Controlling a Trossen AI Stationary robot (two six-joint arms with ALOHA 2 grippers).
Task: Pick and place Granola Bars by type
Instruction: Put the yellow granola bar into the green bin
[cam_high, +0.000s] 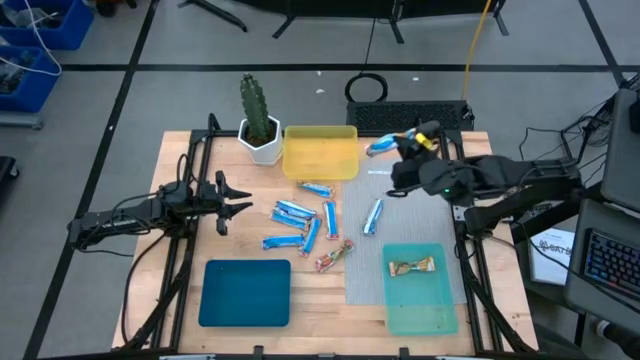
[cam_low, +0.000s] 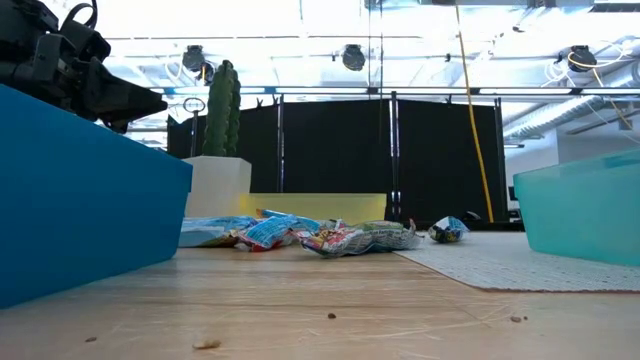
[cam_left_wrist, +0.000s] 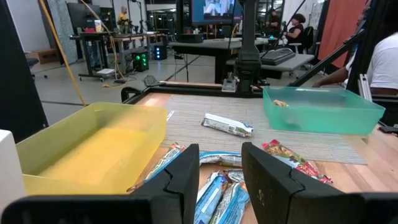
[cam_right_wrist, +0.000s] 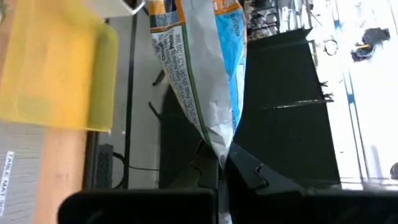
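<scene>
Several blue-and-white granola bars (cam_high: 305, 220) lie loose on the wooden table, with one more on the grey mat (cam_high: 372, 215) and a reddish bar (cam_high: 335, 257) near them. A tan bar (cam_high: 415, 266) lies in the light teal tray (cam_high: 440, 305). My right gripper (cam_high: 397, 150) is shut on another blue-and-white bar (cam_high: 380, 147), just off the far right corner of the yellow tray (cam_high: 320, 165). My left gripper (cam_high: 235, 205) hovers open, left of the loose bars; they show past its fingers (cam_left_wrist: 221, 180) in the left wrist view. My right gripper (cam_right_wrist: 219, 163) pinches the blue-and-white bar by one crimped end of its wrapper (cam_right_wrist: 219, 142), between the two fingers. The fingers reach in from the table's right side. The bar is lifted clear and sticks out beyond the fingertips toward the yellow tray (cam_right_wrist: 56, 68).
A potted cactus (cam_high: 258, 125) stands at the yellow tray's left end. A dark teal tray (cam_high: 245, 292) sits at the near left. The grey mat (cam_high: 365, 270) lies under the light teal tray. Black frame rails run along both sides of the table.
</scene>
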